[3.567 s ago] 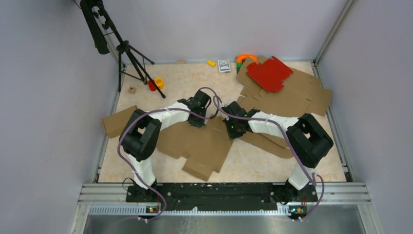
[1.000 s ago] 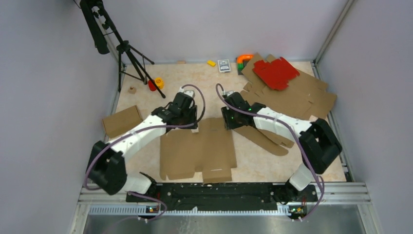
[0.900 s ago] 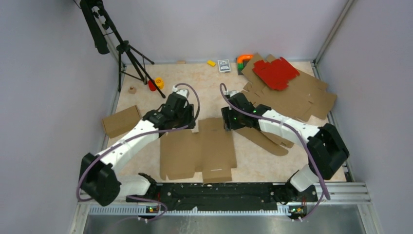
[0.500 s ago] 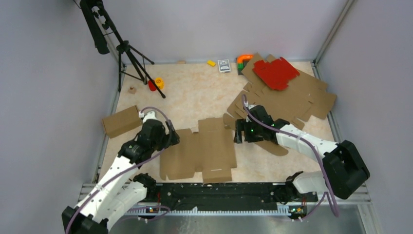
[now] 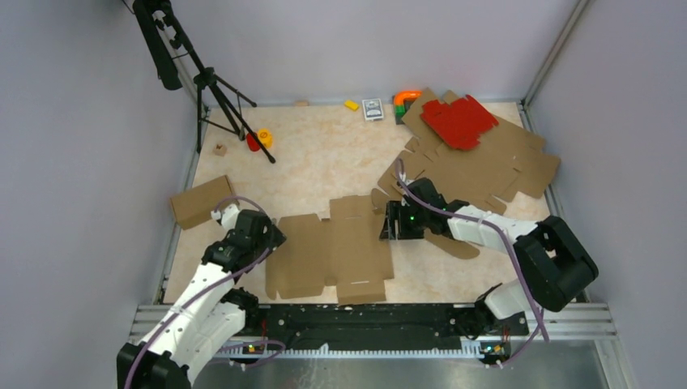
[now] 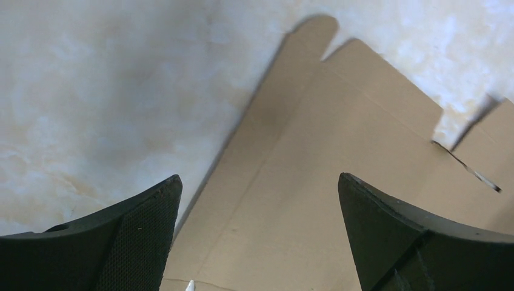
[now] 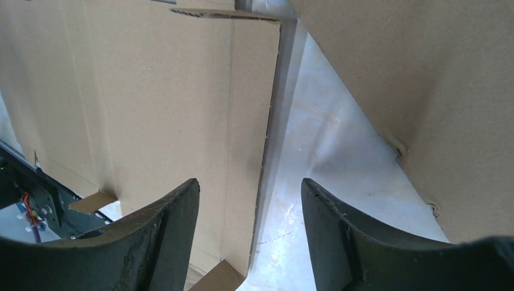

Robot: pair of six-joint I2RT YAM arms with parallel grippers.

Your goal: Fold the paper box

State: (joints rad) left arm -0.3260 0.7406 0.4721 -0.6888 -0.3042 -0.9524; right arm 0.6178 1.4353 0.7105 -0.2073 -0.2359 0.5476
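Paper box [image 5: 332, 251] on table [image 5: 324, 158]; cardboard stack [image 5: 494, 162] behind-right.

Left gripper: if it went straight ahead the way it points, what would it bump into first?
Most likely the paper box. In the left wrist view, the open left gripper aims down at an outer flap of the flat brown sheet, close to its edge. Depth is unclear, but nothing shows in between.

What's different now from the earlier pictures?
The paper box sheet was swung from slanted to square and pulled toward the near edge. Both arms then drew back from its far edge: the left gripper now sits open over its left edge, the right gripper open at its right edge. The tripod and the small brown box stayed put.
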